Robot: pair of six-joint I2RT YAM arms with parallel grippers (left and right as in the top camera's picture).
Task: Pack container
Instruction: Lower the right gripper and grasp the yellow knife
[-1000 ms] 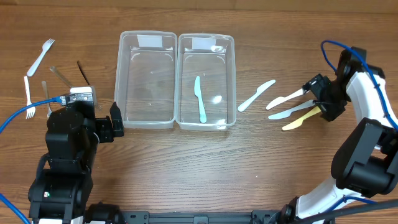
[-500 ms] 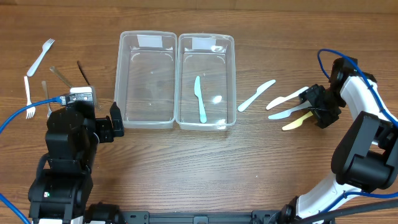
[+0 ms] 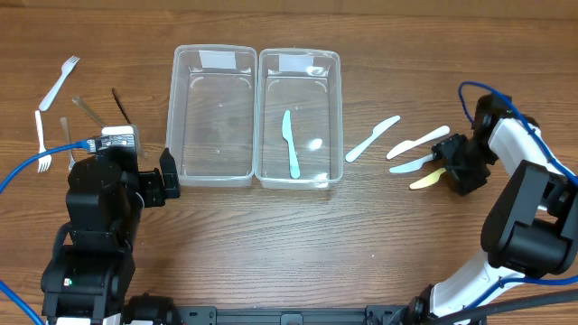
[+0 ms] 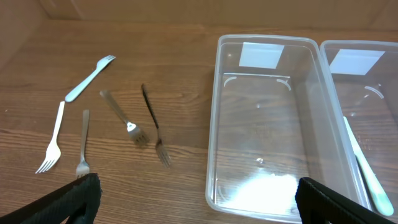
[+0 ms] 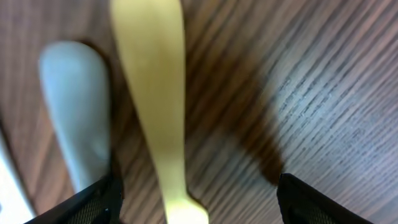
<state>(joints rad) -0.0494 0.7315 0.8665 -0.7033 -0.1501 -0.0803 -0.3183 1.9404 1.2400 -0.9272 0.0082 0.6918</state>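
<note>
Forks (image 3: 40, 135) lie left of the two containers (image 3: 256, 108), knives (image 3: 371, 138) right, one knife (image 3: 291, 144) inside.

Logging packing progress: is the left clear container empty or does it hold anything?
Empty. The left container shows only its bare floor; the light blue knife lies in the right container.

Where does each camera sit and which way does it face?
Overhead: above the wooden table, looking straight down; both arms show.
Left wrist: on left end effector, facing white plastic fork, clear plastic container; fingertips show.
Right wrist: on right end effector, close over yellow plastic knife; fingertips show.
Shared: overhead also shows that knife.
</note>
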